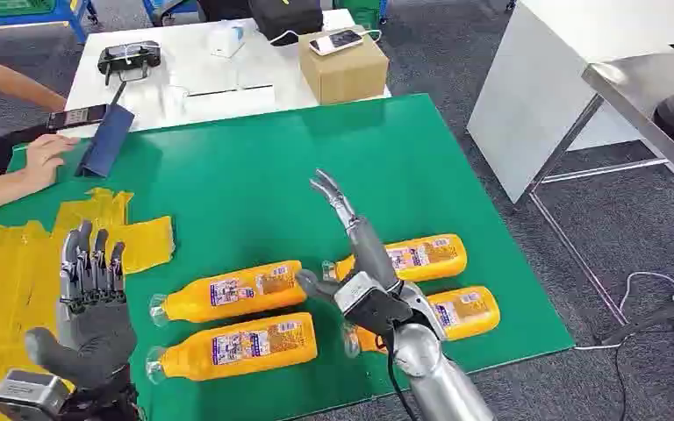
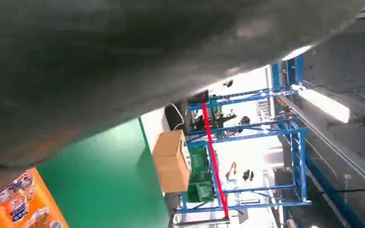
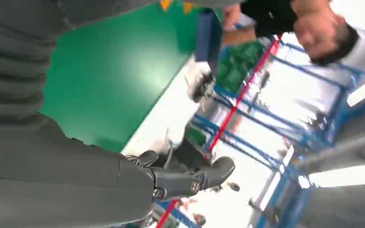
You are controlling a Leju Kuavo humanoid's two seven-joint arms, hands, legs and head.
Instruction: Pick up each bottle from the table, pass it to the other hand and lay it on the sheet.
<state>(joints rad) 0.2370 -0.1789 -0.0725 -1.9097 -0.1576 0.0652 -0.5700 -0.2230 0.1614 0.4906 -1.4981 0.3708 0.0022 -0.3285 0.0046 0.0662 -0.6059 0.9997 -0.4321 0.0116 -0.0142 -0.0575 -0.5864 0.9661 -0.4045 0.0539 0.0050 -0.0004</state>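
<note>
- We take the green mat (image 1: 254, 167) as our landmark; four orange bottles lie flat on the edge nearest us, caps pointing toward the yellow sheet (image 1: 17, 263), likely so a hand can close around their middles.
- Two bottles lie side by side at the middle of that near edge: the farther bottle (image 1: 233, 293) and the nearer bottle (image 1: 237, 344).
- Two more lie toward the mat's right corner: the back bottle (image 1: 421, 255) and the front bottle (image 1: 465, 314), which our forearm partly hides.
- Our right hand (image 1: 360, 263) hangs over the mat between the two pairs, fingers spread and extended, holding nothing; we judge it is lined up for a first pick.
- Our left hand (image 1: 92, 289) waits upright at the mat's left, over the sheet, fingers straight and close together, empty, probably to receive a handover.
- A person's hand (image 1: 46, 158) rests at the mat's far left corner.
</note>
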